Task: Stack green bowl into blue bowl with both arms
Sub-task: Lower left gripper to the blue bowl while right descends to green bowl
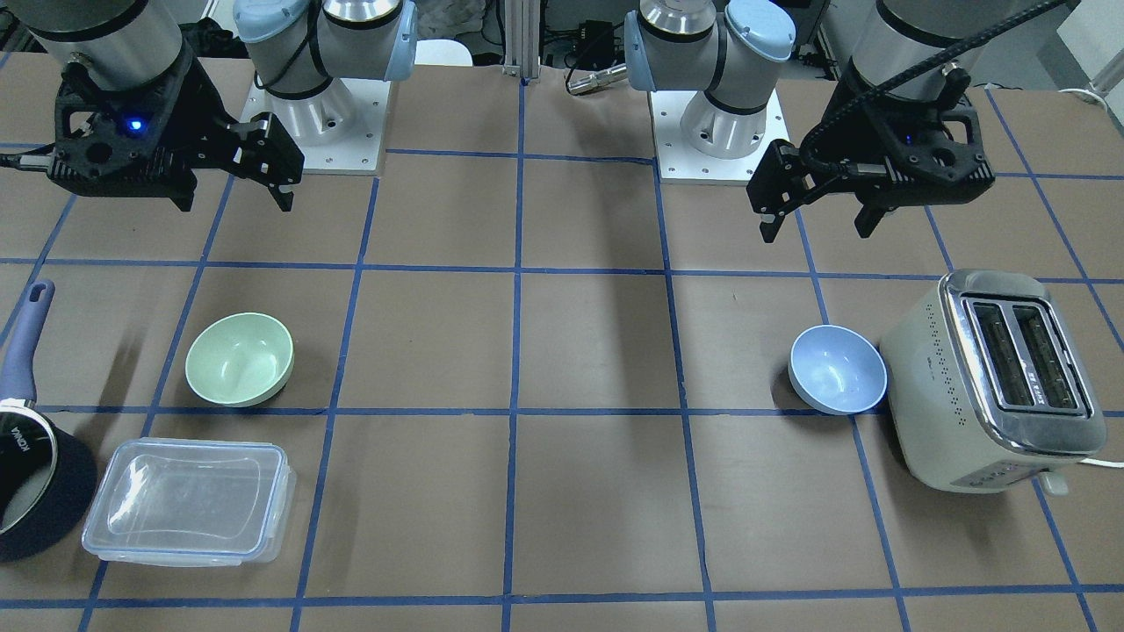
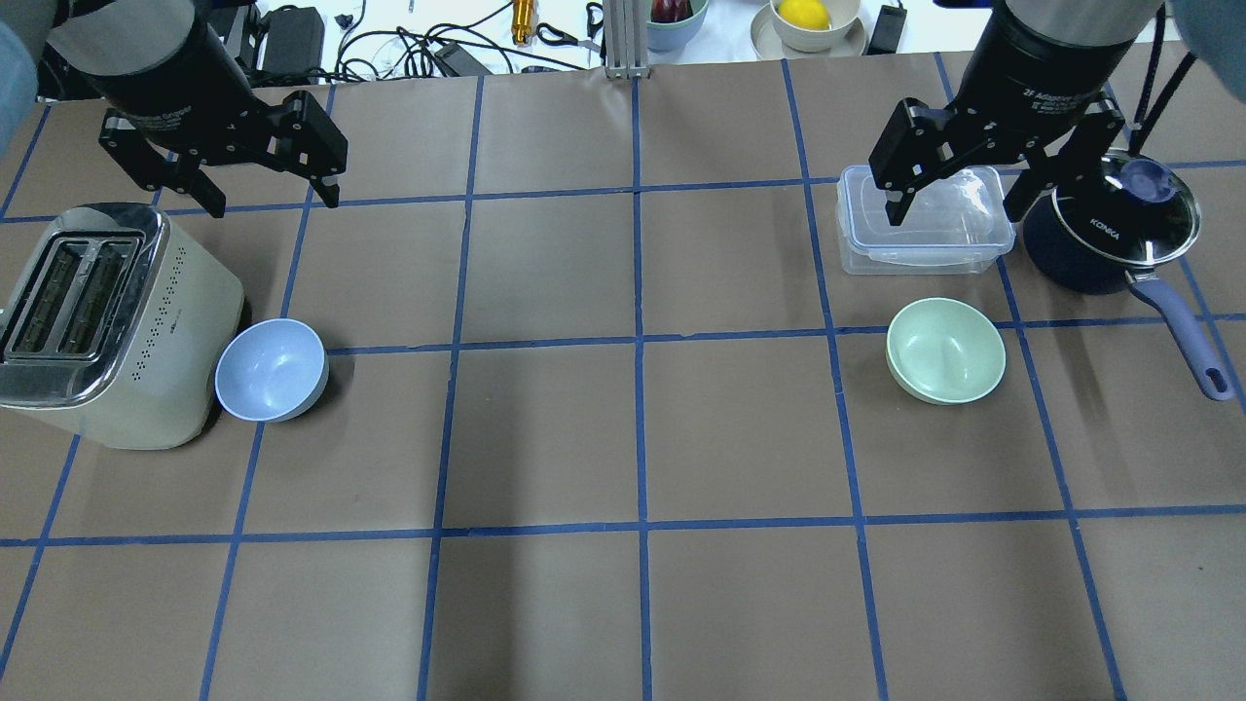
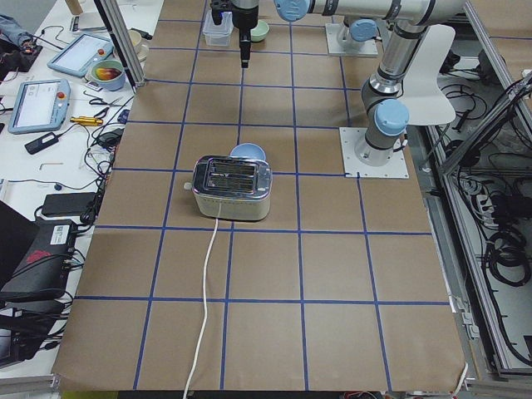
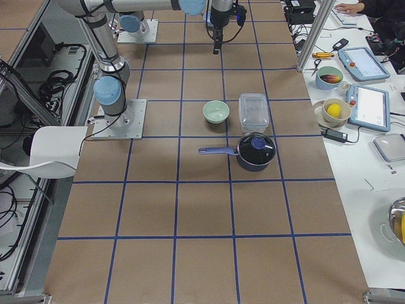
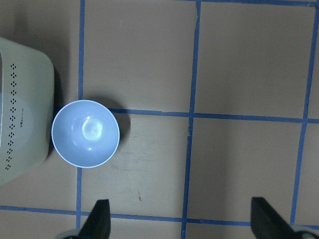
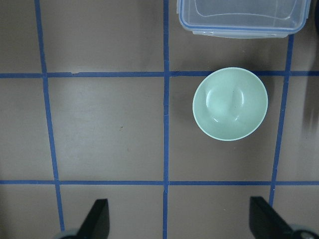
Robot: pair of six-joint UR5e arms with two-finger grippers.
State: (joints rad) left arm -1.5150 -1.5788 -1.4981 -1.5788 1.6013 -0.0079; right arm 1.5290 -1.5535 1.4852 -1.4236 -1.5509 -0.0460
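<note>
The green bowl [image 2: 945,350] sits upright and empty on the table's right half, seen also in the front view [image 1: 239,359] and the right wrist view [image 6: 230,103]. The blue bowl [image 2: 271,369] sits upright and empty on the left half, beside the toaster; it also shows in the front view [image 1: 837,369] and the left wrist view [image 5: 85,133]. My left gripper [image 2: 263,195] hangs open and empty high above the table, beyond the blue bowl. My right gripper [image 2: 959,200] hangs open and empty high above the table, near the green bowl.
A cream toaster [image 2: 97,326] stands just left of the blue bowl, nearly touching it. A clear lidded container [image 2: 923,232] and a dark navy saucepan [image 2: 1110,234] with a long handle lie just beyond the green bowl. Operators' items sit past the table's far edge.
</note>
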